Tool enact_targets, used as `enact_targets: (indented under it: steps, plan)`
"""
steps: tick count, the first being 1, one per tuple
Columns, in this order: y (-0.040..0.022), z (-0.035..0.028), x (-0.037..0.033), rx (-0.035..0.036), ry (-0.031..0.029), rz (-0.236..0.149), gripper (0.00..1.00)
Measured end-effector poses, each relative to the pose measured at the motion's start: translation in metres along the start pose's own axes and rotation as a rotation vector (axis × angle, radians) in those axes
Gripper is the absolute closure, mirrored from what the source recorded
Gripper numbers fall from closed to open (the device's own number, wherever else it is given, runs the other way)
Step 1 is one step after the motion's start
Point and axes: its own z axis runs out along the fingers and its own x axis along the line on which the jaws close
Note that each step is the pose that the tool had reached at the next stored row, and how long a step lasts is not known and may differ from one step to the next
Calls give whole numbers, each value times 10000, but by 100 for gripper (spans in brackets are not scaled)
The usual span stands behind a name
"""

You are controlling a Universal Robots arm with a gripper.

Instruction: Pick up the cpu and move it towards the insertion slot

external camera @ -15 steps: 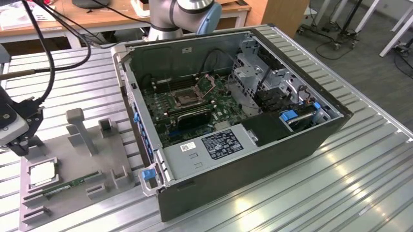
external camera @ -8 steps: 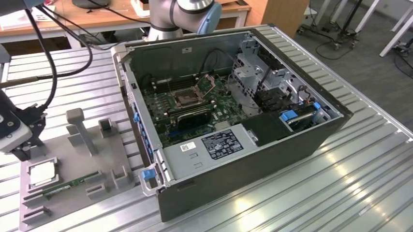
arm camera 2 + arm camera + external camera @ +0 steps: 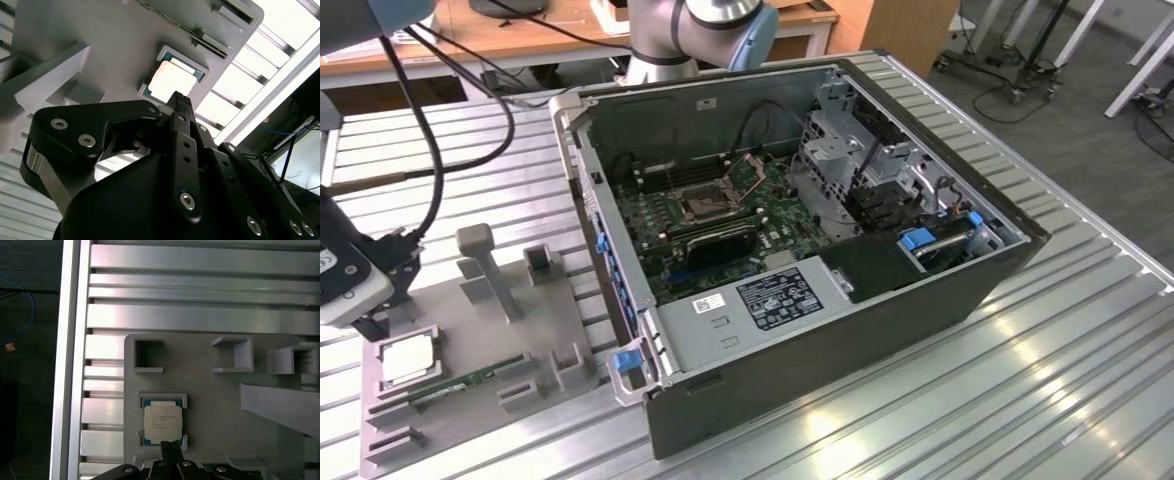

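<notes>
Step in hand: the pick; the cpu point(image 3: 162, 422) is not yet lifted
Cpu location: flat and shiny side up in a square pocket of the grey holder plate point(image 3: 478, 330), at 8 o'clock from the computer case point(image 3: 854, 300) in the exterior view
Gripper point(image 3: 170, 448): poised over the cpu's edge in both wrist views; contact not evident
Jaw state: I cannot tell whether released or clenched
Insertion slot point(image 3: 707, 204): on the board inside the case, well apart, at 2 o'clock from the cpu
Neighbour: memory stick point(image 3: 454, 385) just beside the pocket, at 5 o'clock
Good practice: centre over the chip, come down square, hold opposite edges lightly, lift straight so no corner snags the pocket walls
</notes>
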Motion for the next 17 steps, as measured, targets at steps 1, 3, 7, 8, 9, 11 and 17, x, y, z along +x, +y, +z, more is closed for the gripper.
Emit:
enact_targets:
  steps: [1, 3, 7, 8, 9, 11, 17]
  plan:
    - [-1, 8, 0, 0, -1, 1, 89]
    - [-1, 13, 0, 2, 3, 0, 89]
    - [-3, 55, 0, 0, 0, 0, 89]
    - [-3, 66, 0, 0, -1, 0, 89]
    - [-4, 76, 0, 0, 0, 0, 89]
    - [-4, 87, 1, 0, 1, 0, 89]
    - [-4, 95, 17, 0, 0, -1, 89]
